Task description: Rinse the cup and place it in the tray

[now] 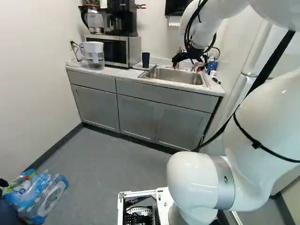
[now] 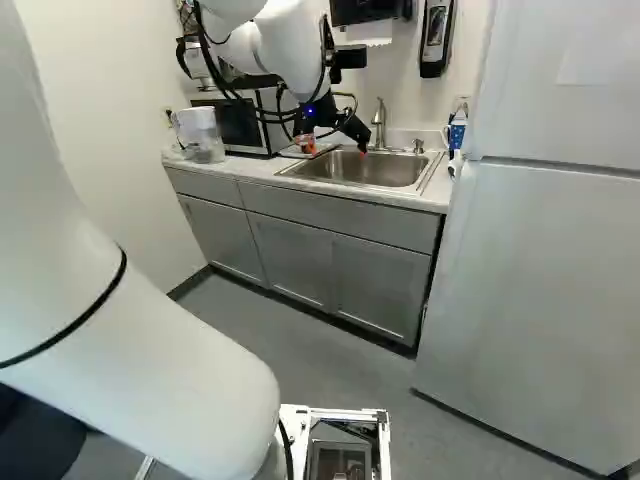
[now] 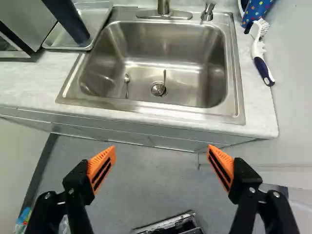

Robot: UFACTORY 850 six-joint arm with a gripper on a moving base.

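My gripper (image 1: 187, 68) is over the sink area in the left base view. The wrist view shows the gripper (image 3: 162, 152) wide open, its orange pads far apart with nothing between them. Ahead of it and off to one side, a dark blue cup (image 3: 68, 22) stands in a shallow metal tray (image 3: 96, 20) on the counter. The same cup (image 1: 146, 60) appears left of the sink in the left base view. The steel sink (image 3: 187, 80) lies ahead of the fingers; its faucet (image 3: 164, 7) rises at the rear edge.
Two small spoon-like utensils, one (image 3: 127, 84) and another (image 3: 165, 77), lie in the sink. A brush (image 3: 259, 51) and a dotted blue container (image 3: 262, 9) are beside it. A microwave (image 1: 115, 50) and a pitcher (image 1: 93, 55) occupy the counter. A fridge (image 2: 545, 250) stands at the right.
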